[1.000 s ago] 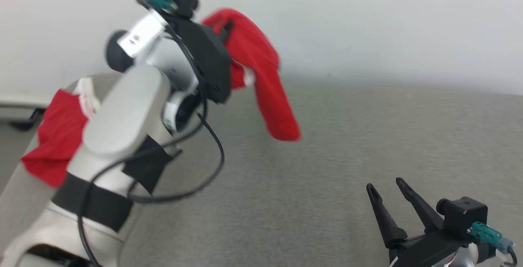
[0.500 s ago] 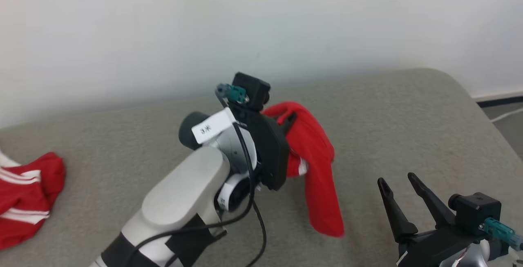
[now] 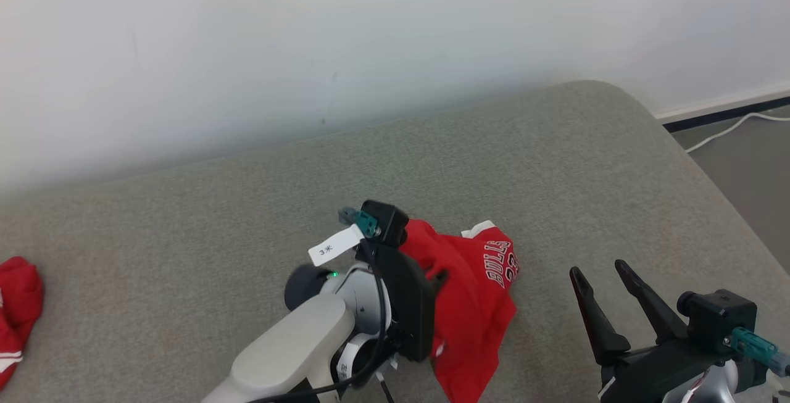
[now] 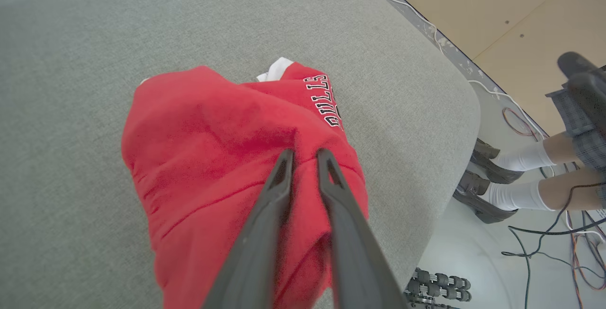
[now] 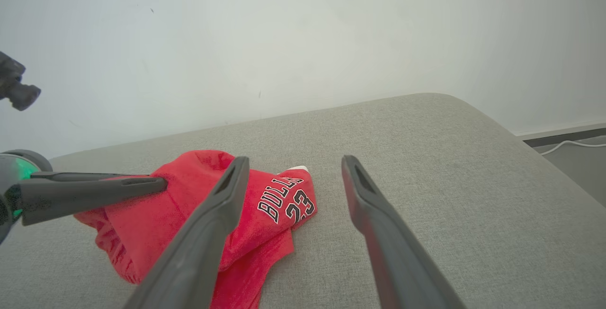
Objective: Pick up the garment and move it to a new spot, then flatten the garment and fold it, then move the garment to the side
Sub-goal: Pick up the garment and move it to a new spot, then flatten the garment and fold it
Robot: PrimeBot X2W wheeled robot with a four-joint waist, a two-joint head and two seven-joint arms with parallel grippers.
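The garment [image 3: 475, 304] is a red jersey with white trim and "BULLS 23" lettering. It lies crumpled on the grey padded surface [image 3: 185, 236], near its rounded right end. My left gripper [image 4: 305, 154] points down into the garment [image 4: 203, 124] and is shut on a raised fold of the red cloth. In the head view the left gripper [image 3: 438, 279] sits at the garment's left side, mostly behind its own wrist. My right gripper [image 3: 595, 273] hovers open to the right of the garment. In the right wrist view the garment [image 5: 142, 224] lies just ahead and left of the right gripper [image 5: 293, 162].
A second red garment with white stripes [image 3: 15, 304] lies at the surface's far left. A pale wall rises behind. The surface drops off at the right to a floor with a white cable [image 3: 728, 128]. A person's legs [image 4: 511, 190] and loose cables are beside that edge.
The camera has swung, shifting the whole picture. The garment, which hung in the air from my left gripper, has come down onto the surface. The right gripper stays open.
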